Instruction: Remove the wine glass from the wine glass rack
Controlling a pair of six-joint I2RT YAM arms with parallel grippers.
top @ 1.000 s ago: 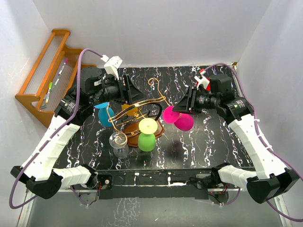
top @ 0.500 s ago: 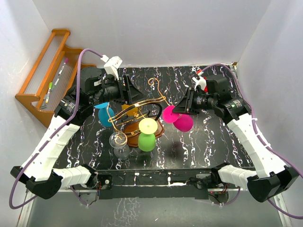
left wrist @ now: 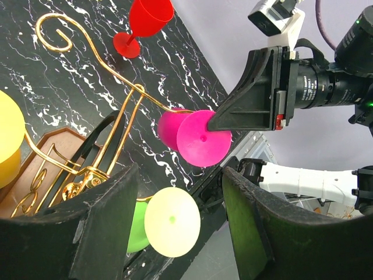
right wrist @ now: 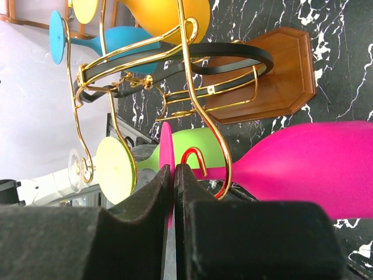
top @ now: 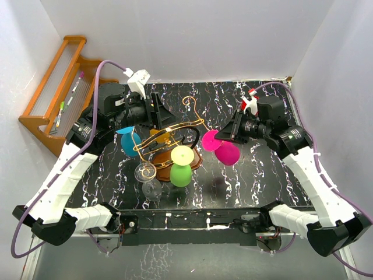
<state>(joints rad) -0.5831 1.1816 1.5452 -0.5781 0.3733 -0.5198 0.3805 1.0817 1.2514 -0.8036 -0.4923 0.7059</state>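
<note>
the pink wine glass [top: 228, 153] hangs sideways at the right end of the wine glass rack [top: 175, 129], its bowl pointing out over the black marbled table [top: 262, 175]. in the right wrist view the bowl [right wrist: 303, 169] fills the lower right and the thin stem runs past the curled gold tip of the wire; it seems to sit inside that hook, though the angle makes this hard to judge. the right gripper [top: 220, 135] has its jaws pressed together on the flat round foot of the glass, whose edge shows just above the closed fingers [right wrist: 145, 204]. the left wrist view shows the same foot as a pink disc [left wrist: 203, 144] with the black gripper tip touching it.

the rack's black loop and gold scrolls rise from a reddish wooden base [right wrist: 274, 76]. a green glass [top: 181, 174] with a pale yellow foot, an orange glass [top: 163, 137], a teal glass [top: 129, 142] and a clear glass [top: 149, 178] hang on it. a red glass [left wrist: 148, 17] is on the table apart from the rack.

the left gripper [top: 157, 114] hovers over the rack's far side, jaws spread wide and holding nothing. a stepped wooden shelf [top: 52, 87] with markers leans at the far left.
</note>
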